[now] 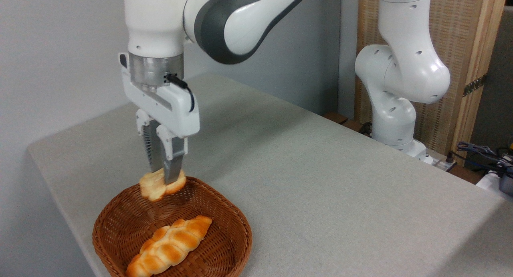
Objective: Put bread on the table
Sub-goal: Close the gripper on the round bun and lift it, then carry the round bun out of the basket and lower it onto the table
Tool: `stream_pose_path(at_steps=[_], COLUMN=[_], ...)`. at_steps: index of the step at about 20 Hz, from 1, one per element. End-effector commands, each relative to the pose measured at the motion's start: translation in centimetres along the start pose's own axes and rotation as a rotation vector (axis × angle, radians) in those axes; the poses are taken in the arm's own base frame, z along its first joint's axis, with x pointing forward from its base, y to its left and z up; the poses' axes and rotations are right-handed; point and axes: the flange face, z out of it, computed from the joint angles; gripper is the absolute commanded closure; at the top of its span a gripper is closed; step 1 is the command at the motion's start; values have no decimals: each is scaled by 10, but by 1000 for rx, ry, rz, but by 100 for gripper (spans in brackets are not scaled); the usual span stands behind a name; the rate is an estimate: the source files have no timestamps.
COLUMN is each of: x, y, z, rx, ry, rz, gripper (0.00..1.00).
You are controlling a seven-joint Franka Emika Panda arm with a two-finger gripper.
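Above basket (224,213) rear rim | claw (163,180) clamped on bread (154,188) | bread tilted, edge-down, clear of table (320,180)

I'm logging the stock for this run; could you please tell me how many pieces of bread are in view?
2. The small round pale-yellow bun hangs clamped in the jaws above the brown woven wicker basket; the long braided golden-orange loaf lies inside it. None seems hidden.

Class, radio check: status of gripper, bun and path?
Gripper shut on the bread. Bread hanging above the basket rim. Table not yet reached; nothing blocking.
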Motion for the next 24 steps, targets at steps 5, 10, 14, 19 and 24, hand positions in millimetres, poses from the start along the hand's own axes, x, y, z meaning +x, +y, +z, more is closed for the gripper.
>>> stream_pose_path(at_steps=[5, 10, 14, 19, 24], x=[-25, -36, -46, -45, -45], y=[20, 39, 61, 68, 68], z=[-18, -10, 14, 23, 24], rx=[-90, -164, -214, -220, -219], ry=[-107, -214, -289, -299, -298], rz=[7, 26, 49, 59, 59], gripper=[50, 47, 41, 0, 0])
